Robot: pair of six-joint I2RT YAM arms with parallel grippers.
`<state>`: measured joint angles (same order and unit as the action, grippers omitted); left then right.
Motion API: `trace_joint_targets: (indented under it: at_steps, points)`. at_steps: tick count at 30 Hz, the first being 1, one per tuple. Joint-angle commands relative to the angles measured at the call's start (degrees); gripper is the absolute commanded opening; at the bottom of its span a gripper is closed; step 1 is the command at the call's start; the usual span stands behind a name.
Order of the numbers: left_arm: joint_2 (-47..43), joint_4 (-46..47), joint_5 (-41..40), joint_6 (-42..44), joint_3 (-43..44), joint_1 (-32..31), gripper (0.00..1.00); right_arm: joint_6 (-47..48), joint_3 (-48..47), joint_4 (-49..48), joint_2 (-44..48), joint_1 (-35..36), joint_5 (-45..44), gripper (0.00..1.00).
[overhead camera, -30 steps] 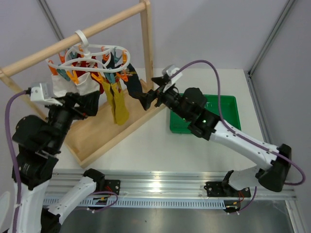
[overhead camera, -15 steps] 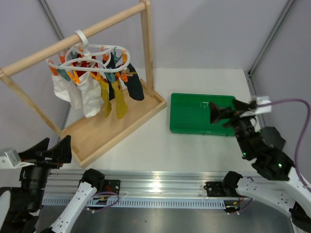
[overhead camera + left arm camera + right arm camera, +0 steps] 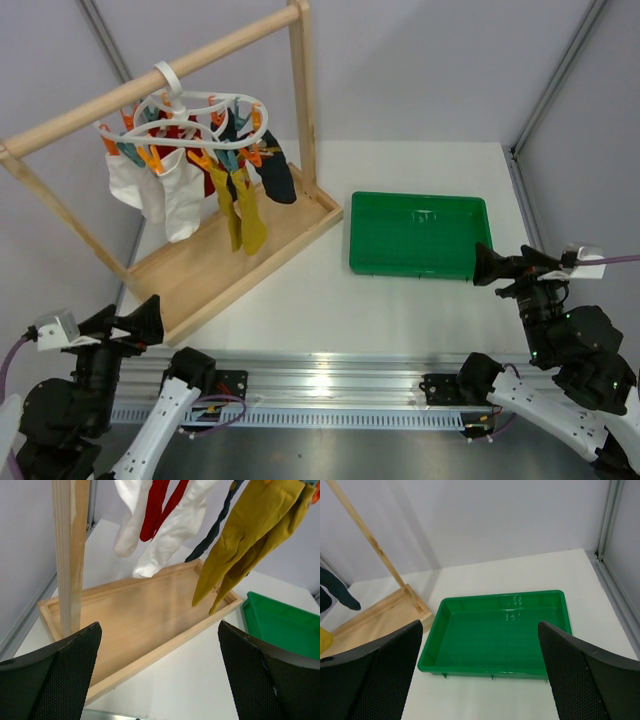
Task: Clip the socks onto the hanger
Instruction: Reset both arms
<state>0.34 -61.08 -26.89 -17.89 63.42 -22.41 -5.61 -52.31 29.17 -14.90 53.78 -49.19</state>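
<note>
Since several socks (image 3: 185, 205) hang clipped on the hanger (image 3: 205, 100), I park left gripper (image 3: 159, 626) and right gripper (image 3: 480, 625) gaping, empty, well clear.

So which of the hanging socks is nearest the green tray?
The dark navy sock, at the right end of the hanger beside the wooden upright. The mustard socks and white socks hang further left, farther from the green tray.

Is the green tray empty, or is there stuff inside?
Empty. The green tray shows only its bare ridged floor in both the top view and the right wrist view. Nothing lies inside it.
</note>
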Motion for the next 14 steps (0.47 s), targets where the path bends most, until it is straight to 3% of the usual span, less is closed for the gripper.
trace_joint_targets:
  at_steps: [1,14]
  points:
    - [-4.2,1.0,-1.1,0.0,-2.1,0.0,0.99,-1.5,0.9,1.6,0.2,0.0,-1.4,1.00]
    - [-6.2,3.7,-2.5,-0.4,-6.0,0.0,0.99,0.0,1.2,-1.3,-5.1,-0.1,0.4,1.00]
